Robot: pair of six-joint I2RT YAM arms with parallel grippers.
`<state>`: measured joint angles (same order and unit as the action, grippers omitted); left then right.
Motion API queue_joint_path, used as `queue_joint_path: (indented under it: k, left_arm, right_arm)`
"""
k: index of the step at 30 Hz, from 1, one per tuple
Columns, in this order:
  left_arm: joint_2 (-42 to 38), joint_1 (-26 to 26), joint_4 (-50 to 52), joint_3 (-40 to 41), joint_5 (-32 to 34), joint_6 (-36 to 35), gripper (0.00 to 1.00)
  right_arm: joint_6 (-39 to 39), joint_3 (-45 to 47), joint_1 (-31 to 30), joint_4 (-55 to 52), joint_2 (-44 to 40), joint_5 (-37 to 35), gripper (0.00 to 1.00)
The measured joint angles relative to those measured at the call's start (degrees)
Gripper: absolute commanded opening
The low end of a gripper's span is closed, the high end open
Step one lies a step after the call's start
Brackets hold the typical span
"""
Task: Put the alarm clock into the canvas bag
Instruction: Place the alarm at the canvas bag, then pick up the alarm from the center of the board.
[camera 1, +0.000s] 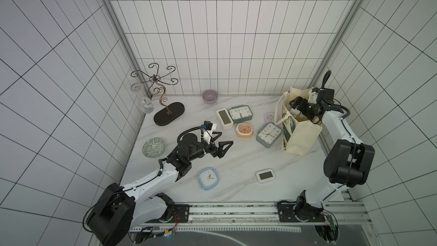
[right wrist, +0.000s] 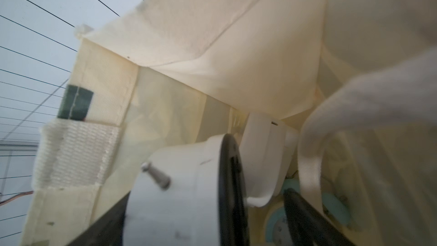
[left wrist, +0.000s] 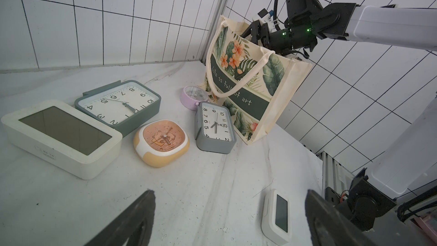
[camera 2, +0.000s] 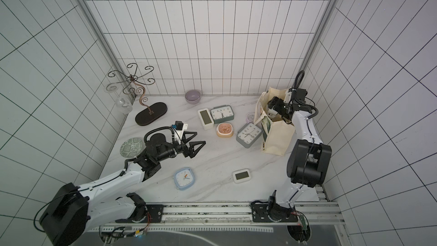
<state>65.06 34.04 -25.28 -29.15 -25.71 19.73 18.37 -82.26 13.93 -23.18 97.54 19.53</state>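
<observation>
Inside the canvas bag, between spread jaws of the right gripper: white alarm clock, gap on one side. Left gripper spread too, empty, orange clock ahead.

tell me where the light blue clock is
In both top views the light blue clock lies face up near the front of the table, between the left arm and the small white digital clock.

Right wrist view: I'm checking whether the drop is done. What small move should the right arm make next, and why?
Probably lift the right gripper straight up out of the canvas bag. The white alarm clock is already inside the bag, and a gap shows between it and one finger, so it looks released.
</observation>
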Motion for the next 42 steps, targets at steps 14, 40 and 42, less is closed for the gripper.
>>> queue_joint_path:
  k: [14, 40, 42]
  left_arm:
    - [-1.29, -0.02, 8.83, -3.34, 6.97, 1.38, 0.96]
    - [-15.19, -3.3, 61.59, -7.72, 13.64, 13.97, 0.95]
    - [-15.17, -3.78, 64.43, -7.65, 12.96, 15.5, 0.94]
  right_arm:
    - [-6.32, 0.04, -7.72, -0.22, -24.7, -17.75, 1.0]
    - [-8.76, 29.92, -48.87, 7.08, -27.89, 6.95, 0.84]
    - [-5.73, 32.74, -49.2, 8.7, -26.08, 8.72, 0.82]
